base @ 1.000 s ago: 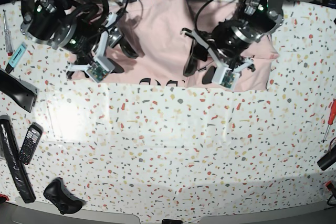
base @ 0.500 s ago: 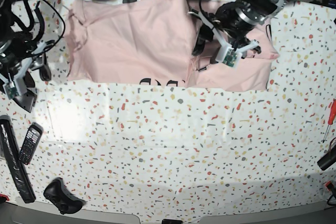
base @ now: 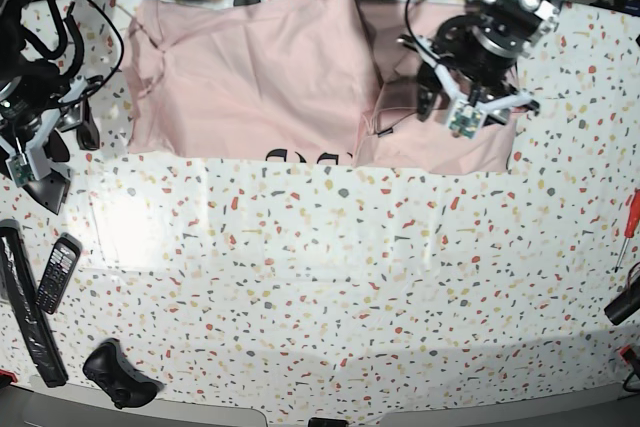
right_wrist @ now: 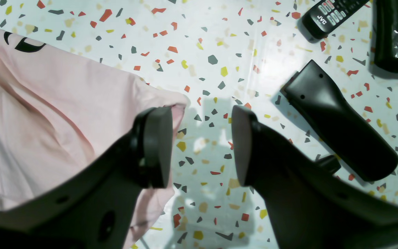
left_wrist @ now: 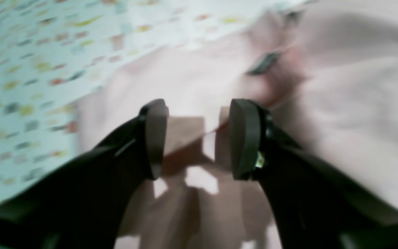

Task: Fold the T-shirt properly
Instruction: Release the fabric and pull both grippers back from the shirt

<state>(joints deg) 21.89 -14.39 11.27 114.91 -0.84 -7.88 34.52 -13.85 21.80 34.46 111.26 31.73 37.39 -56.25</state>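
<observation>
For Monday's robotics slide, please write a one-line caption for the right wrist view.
Open right gripper above the table, T-shirt edge beside one finger.

The left wrist view is blurring the T-shirt (left_wrist: 340, 114) and table (left_wrist: 29, 62). In the base view, the far edge is cutting off the arms, and a fold is hiding most of the black lettering (base: 308, 157).
</observation>
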